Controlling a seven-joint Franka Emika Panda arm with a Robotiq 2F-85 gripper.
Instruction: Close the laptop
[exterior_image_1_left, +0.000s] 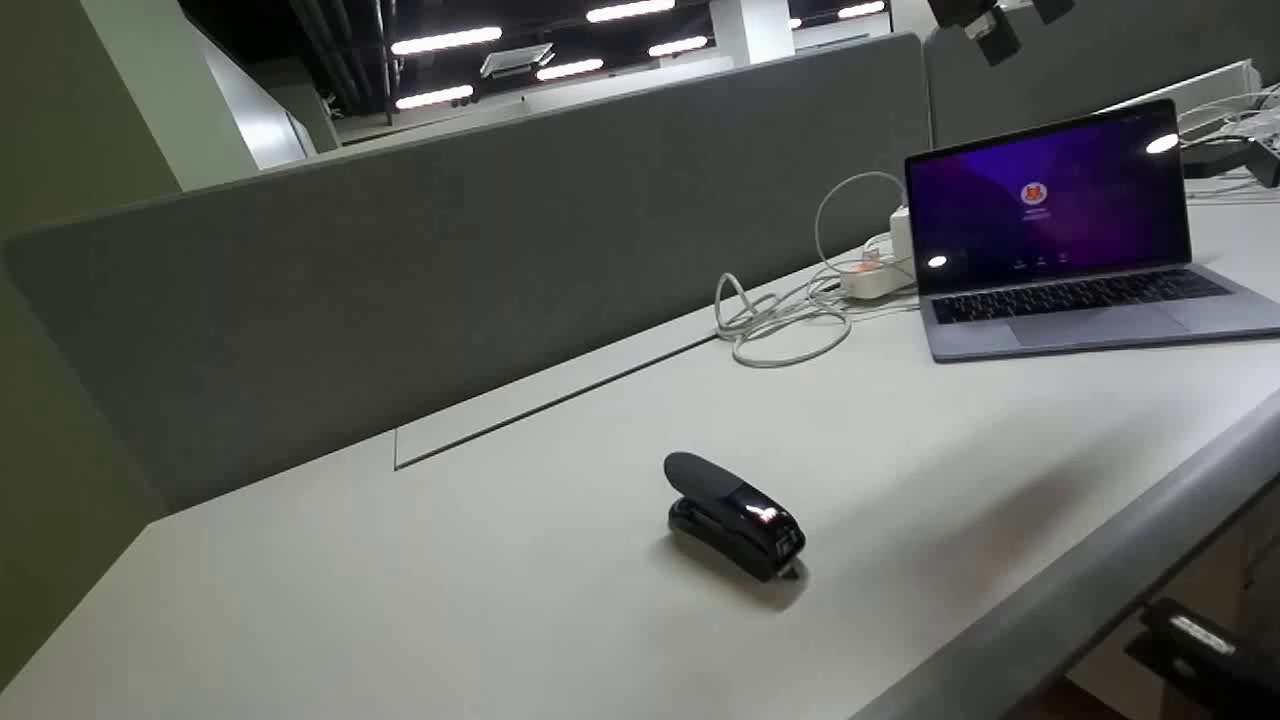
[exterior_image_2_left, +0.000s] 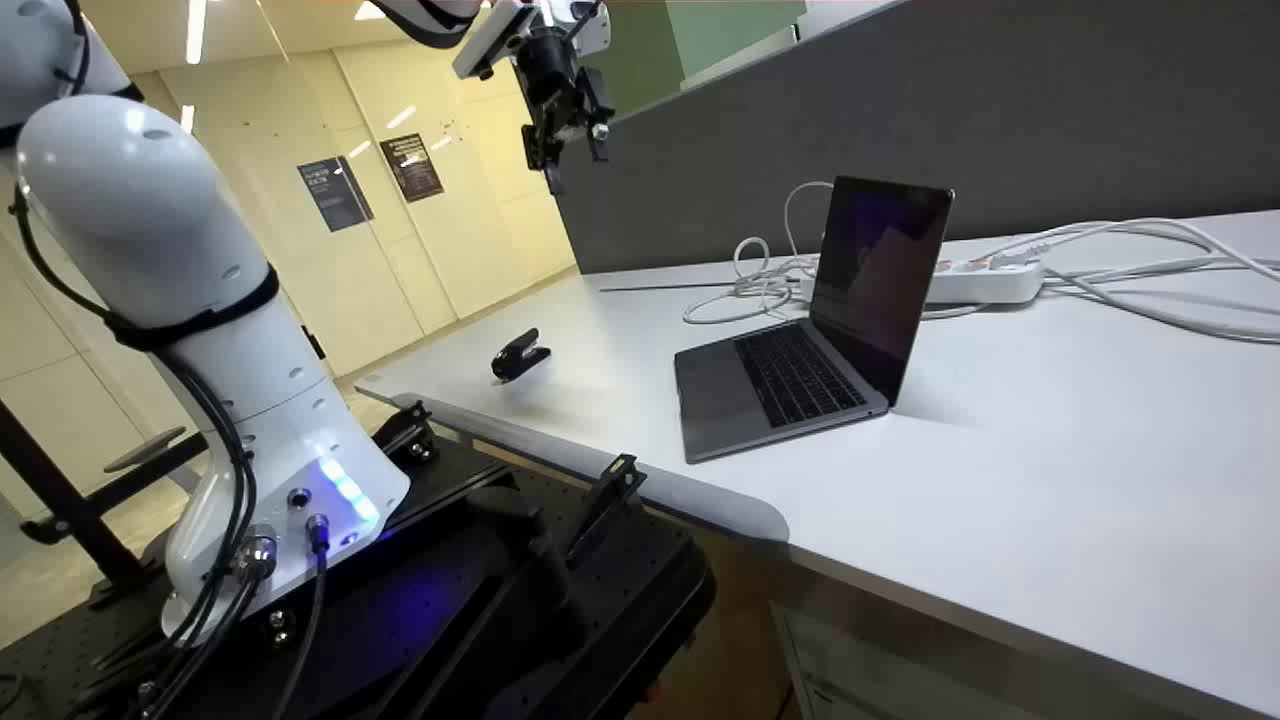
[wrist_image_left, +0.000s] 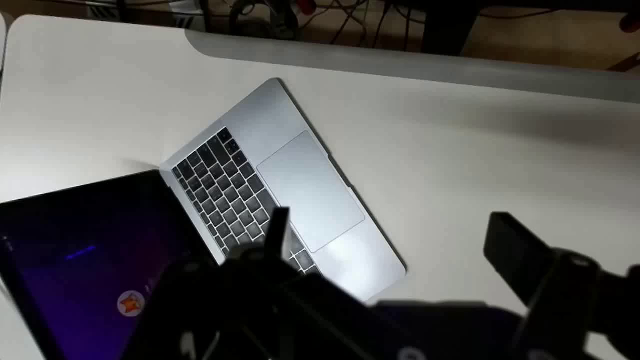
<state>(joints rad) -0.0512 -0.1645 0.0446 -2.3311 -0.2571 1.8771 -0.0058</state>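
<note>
Silver-grey thin laptop (exterior_image_1_left: 1085, 235) unfolded; blocky black claw (wrist_image_left: 390, 222) spread.

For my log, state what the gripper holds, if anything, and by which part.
Nothing is held: the gripper is open and hangs clear of the laptop.

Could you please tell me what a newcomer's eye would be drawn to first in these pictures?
The eye would probably fall first on the open laptop on the desk, its lit screen glowing purple in an exterior view. Next might come the white robot arm beside the desk, its open black gripper hanging above the desk. Then perhaps the black stapler, on the desk apart from the laptop.
</note>
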